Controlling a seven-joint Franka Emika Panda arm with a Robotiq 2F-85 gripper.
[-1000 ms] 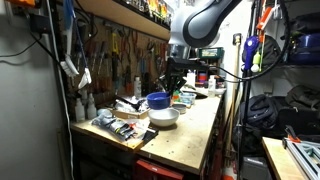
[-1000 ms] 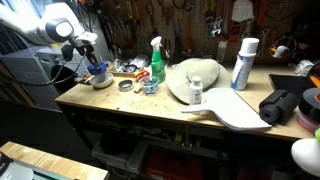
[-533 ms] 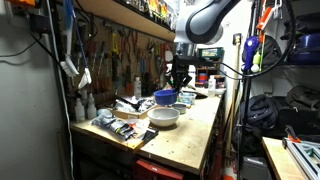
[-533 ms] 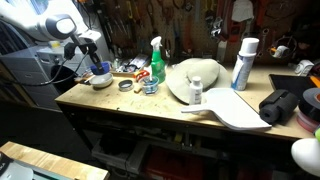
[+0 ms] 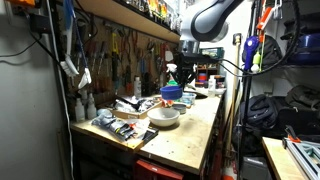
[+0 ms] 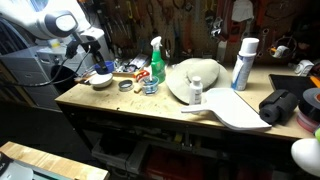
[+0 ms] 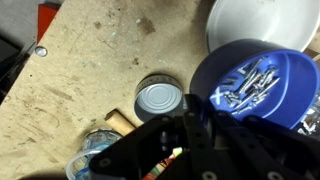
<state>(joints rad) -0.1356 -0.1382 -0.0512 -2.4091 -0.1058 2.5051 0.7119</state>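
Bench (image 5: pixel 200 132), cluttered workshop, tool wall behind.

- Tool (image 5: pixel 181 79): closed on the rim of the blue bowl (image 5: pixel 172 92). In the wrist view the tool (image 7: pixel 192 118) pinches the near-left edge of the bowl's rim; the jaws are mostly hidden behind the dark body.
- Blue bowl: held in the air, clear of the bench. It hangs above and slightly right of the white bowl (image 5: pixel 163 116) in an exterior view. The two do not touch.
- Contents, wrist view: a heap of small metal parts (image 7: pixel 245 85) in the blue bowl (image 7: pixel 295 95), screws or similar, too small to tell which.
- White bowl (image 7: pixel 255 22) sits on the bench (image 7: pixel 80 60), just beyond the blue one.
- Tin can (image 7: pixel 160 100) stands upright, left of the blue bowl and near the tool.
- From across the bench, an exterior view puts the tool (image 6: pixel 98 63) and blue bowl (image 6: pixel 103 69) at the far-left corner, over the white bowl (image 6: pixel 101 81).
- Tin can (image 6: pixel 125 86) is just right of that.
- Green spray bottle (image 6: pixel 156 62) is further right, and a tall white aerosol can (image 6: pixel 243 63) is well apart toward the right end.
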